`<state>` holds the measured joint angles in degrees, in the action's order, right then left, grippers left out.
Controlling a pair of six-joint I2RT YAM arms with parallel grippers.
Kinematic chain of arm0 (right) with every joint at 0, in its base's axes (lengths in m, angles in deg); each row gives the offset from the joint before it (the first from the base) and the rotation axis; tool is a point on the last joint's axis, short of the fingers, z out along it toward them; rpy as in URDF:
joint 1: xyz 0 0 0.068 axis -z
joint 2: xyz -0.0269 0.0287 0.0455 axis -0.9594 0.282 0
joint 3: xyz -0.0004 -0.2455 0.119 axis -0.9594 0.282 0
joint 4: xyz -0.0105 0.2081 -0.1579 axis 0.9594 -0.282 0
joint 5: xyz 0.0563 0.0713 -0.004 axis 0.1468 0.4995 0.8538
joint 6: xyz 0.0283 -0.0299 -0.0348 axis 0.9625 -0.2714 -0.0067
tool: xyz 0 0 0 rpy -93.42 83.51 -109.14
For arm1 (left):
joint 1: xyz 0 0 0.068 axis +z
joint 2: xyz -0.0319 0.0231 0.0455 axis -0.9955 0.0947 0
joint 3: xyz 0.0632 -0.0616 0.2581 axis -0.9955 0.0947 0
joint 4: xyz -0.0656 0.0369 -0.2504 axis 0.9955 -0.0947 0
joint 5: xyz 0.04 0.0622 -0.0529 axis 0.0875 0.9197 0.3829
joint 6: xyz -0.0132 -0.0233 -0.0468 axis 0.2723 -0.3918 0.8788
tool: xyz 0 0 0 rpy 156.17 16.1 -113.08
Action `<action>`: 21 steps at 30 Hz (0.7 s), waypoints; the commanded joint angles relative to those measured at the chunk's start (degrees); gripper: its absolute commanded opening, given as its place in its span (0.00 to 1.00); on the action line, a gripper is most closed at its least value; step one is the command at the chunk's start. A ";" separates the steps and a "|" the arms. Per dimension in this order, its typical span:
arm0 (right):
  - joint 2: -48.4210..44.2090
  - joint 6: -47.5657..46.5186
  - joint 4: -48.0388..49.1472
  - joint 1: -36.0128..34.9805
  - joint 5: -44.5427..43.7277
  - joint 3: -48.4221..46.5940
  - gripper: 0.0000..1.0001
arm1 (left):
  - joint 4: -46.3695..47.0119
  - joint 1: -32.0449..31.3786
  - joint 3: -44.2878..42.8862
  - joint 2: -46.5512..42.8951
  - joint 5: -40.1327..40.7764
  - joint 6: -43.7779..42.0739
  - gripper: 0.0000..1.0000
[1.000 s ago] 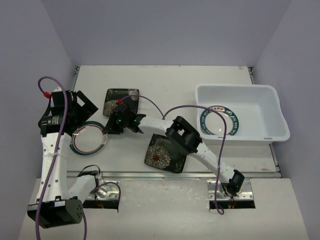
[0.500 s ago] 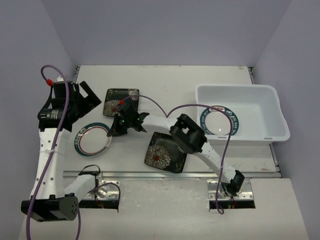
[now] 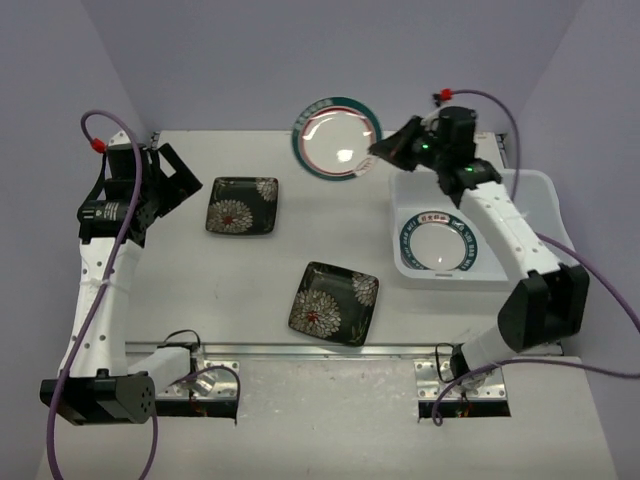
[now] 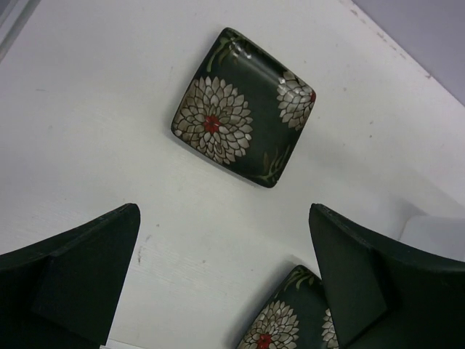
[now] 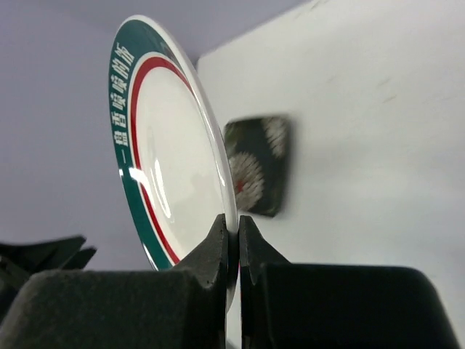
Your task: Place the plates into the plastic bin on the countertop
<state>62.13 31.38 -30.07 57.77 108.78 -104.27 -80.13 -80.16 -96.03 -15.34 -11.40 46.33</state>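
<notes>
My right gripper (image 3: 383, 150) is shut on the rim of a round white plate with a teal and red rim (image 3: 337, 137), held in the air above the table's far side, left of the plastic bin (image 3: 540, 193). In the right wrist view the plate (image 5: 171, 145) stands edge-on between my fingers (image 5: 234, 229). A teal-rimmed plate (image 3: 440, 242) lies in the bin. Two square black flower plates lie on the countertop (image 3: 330, 210), one at left (image 3: 242, 206), one near the front (image 3: 334, 302). My left gripper (image 3: 172, 185) is open and empty, left of the left black plate (image 4: 244, 116).
The metal rail (image 3: 320, 349) runs along the table's front edge. Purple cables hang off both arms. The second black plate shows at the bottom of the left wrist view (image 4: 287, 327).
My right arm has lifted the teal and red plate from the table's left side and swung it up and right, toward the bin. My left gripper has shifted slightly up.
</notes>
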 commanded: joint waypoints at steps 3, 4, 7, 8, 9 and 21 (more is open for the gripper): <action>-11.94 -22.52 -18.68 26.92 4.87 8.55 0.00 | 9.93 -0.54 3.00 0.65 -11.17 1.28 1.00; -14.50 -25.09 -20.75 30.69 4.76 10.07 0.00 | 12.16 -0.54 3.49 0.71 -14.50 2.09 1.00; -17.59 -32.23 -23.62 35.19 0.13 11.99 0.00 | 15.78 -0.54 4.22 1.61 -18.49 3.92 1.00; -18.18 -32.93 -23.49 35.24 -1.01 13.07 0.00 | 16.03 -0.54 4.08 2.49 -18.88 4.31 1.00; -18.64 -33.69 -23.26 35.31 -2.18 13.87 0.00 | 16.07 -0.54 3.96 3.87 -19.04 4.54 1.00; -18.09 -46.45 -23.05 36.94 -4.94 19.42 0.00 | 20.97 -0.54 10.50 12.76 -15.82 4.19 1.00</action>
<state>43.75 -9.72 -55.82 94.52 104.04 -84.68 -64.24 -80.19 -85.92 -4.37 -28.19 50.07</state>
